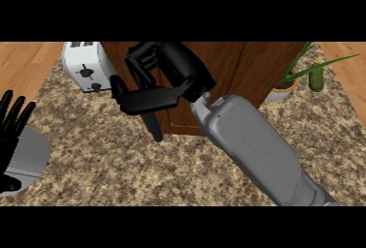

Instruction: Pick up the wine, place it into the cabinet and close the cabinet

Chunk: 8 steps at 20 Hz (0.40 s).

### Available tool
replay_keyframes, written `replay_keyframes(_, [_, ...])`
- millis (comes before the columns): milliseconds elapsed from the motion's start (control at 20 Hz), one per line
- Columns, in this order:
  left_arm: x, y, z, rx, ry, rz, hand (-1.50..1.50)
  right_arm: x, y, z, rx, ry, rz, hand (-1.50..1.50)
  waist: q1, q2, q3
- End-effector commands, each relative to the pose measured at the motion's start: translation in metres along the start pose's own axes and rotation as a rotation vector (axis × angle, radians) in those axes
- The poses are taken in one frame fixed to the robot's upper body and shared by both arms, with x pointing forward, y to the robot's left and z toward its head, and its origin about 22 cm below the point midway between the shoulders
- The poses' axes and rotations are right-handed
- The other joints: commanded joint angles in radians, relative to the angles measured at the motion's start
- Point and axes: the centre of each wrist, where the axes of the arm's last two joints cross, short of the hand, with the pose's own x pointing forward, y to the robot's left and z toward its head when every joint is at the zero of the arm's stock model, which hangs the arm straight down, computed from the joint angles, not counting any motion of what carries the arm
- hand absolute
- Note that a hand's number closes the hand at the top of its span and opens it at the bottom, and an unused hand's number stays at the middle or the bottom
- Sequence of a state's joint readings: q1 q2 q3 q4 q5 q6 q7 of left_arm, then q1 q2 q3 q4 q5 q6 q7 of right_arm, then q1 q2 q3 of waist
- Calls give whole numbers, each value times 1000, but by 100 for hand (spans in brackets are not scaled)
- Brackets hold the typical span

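While the right hand holds the dark wine bottle in front of the brown wooden cabinet, the open left hand rests far left.

Toaster and potted plant on counter
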State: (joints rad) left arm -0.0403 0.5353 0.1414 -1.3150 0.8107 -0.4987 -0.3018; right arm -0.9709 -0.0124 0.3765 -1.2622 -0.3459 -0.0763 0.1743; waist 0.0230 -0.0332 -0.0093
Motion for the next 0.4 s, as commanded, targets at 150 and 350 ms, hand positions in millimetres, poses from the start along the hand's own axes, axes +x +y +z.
replay_keyframes(150, [10,-1,-12,-20,-17,-18,-150,-28,-60,4,-176,83,66,150,0,43,9])
replay_keyframes(350, [2,-5,-5,-33,-3,3,-150,-22,-77,11,-163,85,31,150,-6,40,9])
